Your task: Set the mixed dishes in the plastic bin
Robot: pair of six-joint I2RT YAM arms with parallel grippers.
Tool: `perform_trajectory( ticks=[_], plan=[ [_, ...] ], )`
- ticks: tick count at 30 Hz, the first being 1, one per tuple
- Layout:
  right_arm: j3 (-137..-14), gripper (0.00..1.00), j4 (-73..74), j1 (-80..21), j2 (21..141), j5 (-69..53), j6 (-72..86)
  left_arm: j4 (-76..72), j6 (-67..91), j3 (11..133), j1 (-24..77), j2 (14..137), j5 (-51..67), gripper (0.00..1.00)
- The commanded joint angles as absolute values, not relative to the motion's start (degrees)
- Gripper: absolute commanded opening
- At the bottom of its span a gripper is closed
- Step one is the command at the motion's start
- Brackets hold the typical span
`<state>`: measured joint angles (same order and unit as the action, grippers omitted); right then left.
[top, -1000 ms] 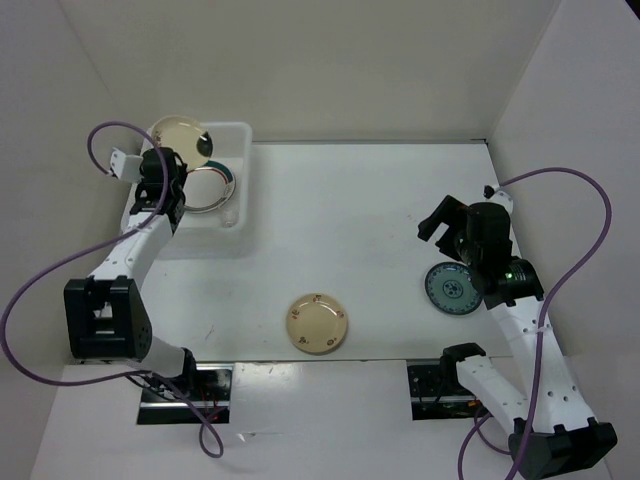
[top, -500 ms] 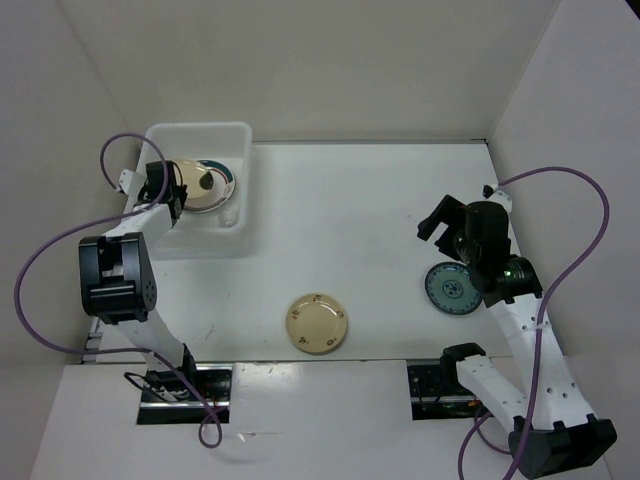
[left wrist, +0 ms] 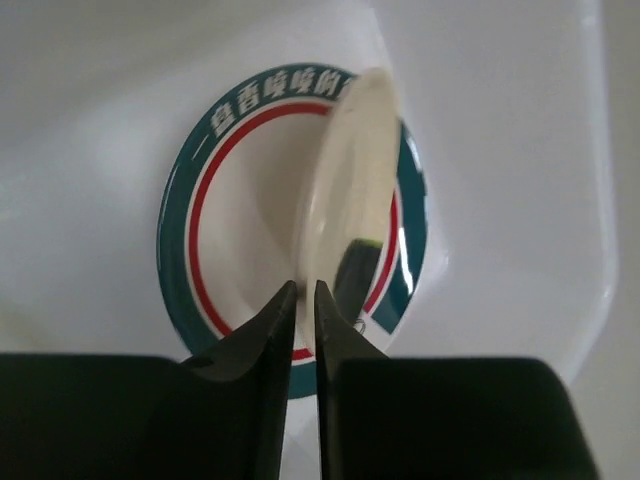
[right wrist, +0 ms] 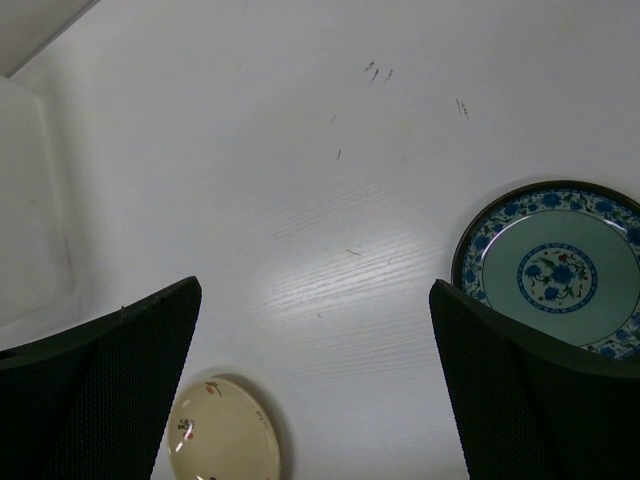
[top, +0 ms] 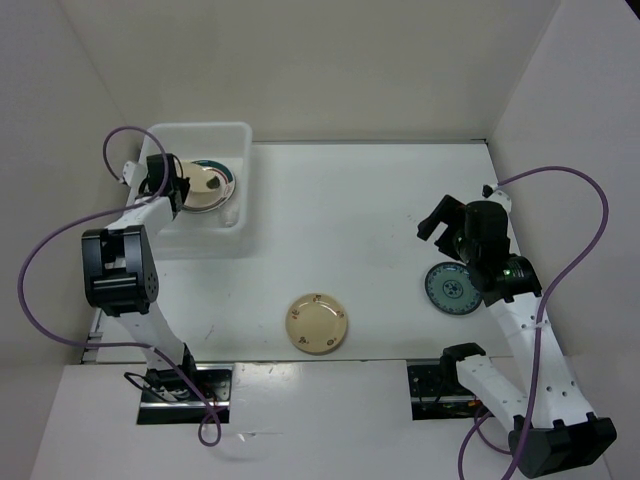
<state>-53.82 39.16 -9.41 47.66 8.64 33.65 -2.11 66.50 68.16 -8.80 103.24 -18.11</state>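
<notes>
The plastic bin [top: 240, 135] stands at the table's back left. A white red-ringed plate [top: 224, 180] [left wrist: 240, 200] lies flat in the bin [left wrist: 520, 150]. My left gripper [top: 184, 186] [left wrist: 303, 290] reaches into it, shut on the rim of a cream plate [top: 201, 181] [left wrist: 350, 180], which tilts over the red-ringed plate. A second cream plate [top: 317, 323] [right wrist: 222, 430] lies near the table's front middle. At the right, a teal patterned plate [top: 450, 290] [right wrist: 555, 265] lies beside my right gripper [top: 462, 212] [right wrist: 312, 290], which hangs open above the table with nothing in it.
White walls close in the table on the left, back and right. The bin sits against the left wall. The purple cables [top: 560, 190] loop beside each arm.
My left gripper has brought the cream plate down from the bin's back left corner and into the bin, over the red-ringed plate. The right arm has stayed still.
</notes>
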Motion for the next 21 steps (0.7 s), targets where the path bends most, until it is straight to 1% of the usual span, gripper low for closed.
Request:
perform_trajectory(
  ticks=[1,2,3,4,9,12,13,14,15,17,18,19,20,21],
  plan=[
    [-53.35,1.00,37.97,-10.02,47.02,9.76,34.10,-6.15,66.10,72.16,-8.79,103.18,-18.63,0.19],
    [-53.35,1.00,37.97,-10.02,46.41,10.28,34.10,-6.15,66.09,72.85,-8.79,103.18,-18.63,0.19],
    [-53.35,1.00,37.97,-10.02,46.41,10.28,34.62,-5.63,65.57,73.47,-8.79,103.18,-19.15,0.25],
    [-53.35,1.00,37.97,-10.02,46.41,10.28,34.63,-5.63,65.57,73.48,-8.79,103.18,-19.16,0.28],
    [-53.35,1.00,37.97,-10.02,45.88,10.28,34.63,-5.10,64.95,74.18,-8.79,101.34,-19.69,0.28],
    [-53.35,1.00,37.97,-10.02,45.36,10.28,34.63,-5.10,63.72,72.95,-8.79,97.13,-16.97,0.28],
    [-53.35,1.00,37.97,-10.02,45.35,10.28,34.63,-5.97,62.76,72.25,-8.79,94.42,-15.14,0.32],
    [-53.35,1.00,37.97,-10.02,45.35,10.28,34.63,-5.98,62.14,72.25,-8.79,93.00,-9.98,0.37],
    [-53.35,1.00,37.97,-10.02,44.74,10.28,34.63,-5.45,60.75,72.25,-8.79,91.60,-7.06,0.41],
    [-53.35,1.00,37.97,-10.02,44.21,10.28,34.63,-2.91,59.07,71.20,-5.90,86.59,-3.44,0.50],
    [-53.35,1.00,37.97,-10.02,43.69,10.28,34.63,-1.94,57.50,70.58,-4.67,84.83,-1.25,0.58],
    [-53.35,1.00,37.97,-10.02,43.16,10.28,34.63,-0.02,56.87,68.84,-3.27,81.51,-0.10,0.69],
    [-53.35,1.00,37.97,-10.02,43.15,10.28,34.63,1.04,56.87,67.69,-0.03,79.82,0.52,0.91],
    [-53.35,1.00,37.45,-10.02,43.15,10.28,34.63,1.84,56.34,66.37,1.74,78.06,1.05,1.00]
  ],
)
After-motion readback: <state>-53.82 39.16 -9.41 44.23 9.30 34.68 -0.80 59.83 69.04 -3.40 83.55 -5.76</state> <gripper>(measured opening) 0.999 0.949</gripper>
